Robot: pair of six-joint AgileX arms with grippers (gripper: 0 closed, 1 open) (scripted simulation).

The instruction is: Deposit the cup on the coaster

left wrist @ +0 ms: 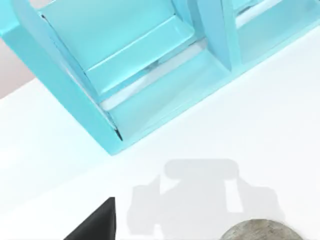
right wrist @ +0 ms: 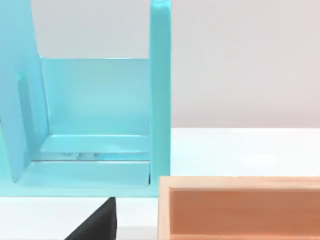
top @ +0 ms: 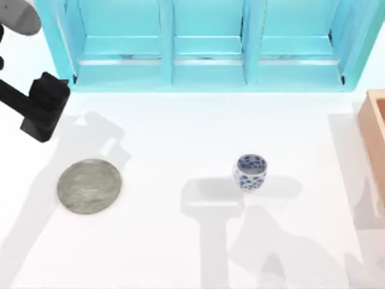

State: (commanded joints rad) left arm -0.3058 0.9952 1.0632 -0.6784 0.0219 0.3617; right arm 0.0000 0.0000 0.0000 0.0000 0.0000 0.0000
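My left arm [top: 39, 105] is hanging over the table's far left corner, just in front of the turquoise shelf unit [top: 204, 54] that is running along the far edge. I cannot tell how its gripper is set, but it has hold of nothing. The cup [top: 250, 172] is standing upright on the white table [top: 180, 253], right of the middle and well apart from the coaster [top: 89, 185], which is lying flat near the left edge, a little nearer the front than my left arm. Nothing is resting on the coaster. My left wrist camera is looking down at the shelf unit's end panel [left wrist: 75, 100] and catching an arc of the coaster [left wrist: 260, 231]. My right wrist camera is facing the shelf unit [right wrist: 95, 125] and the open wooden box [right wrist: 240, 207] sitting at the table's right edge.
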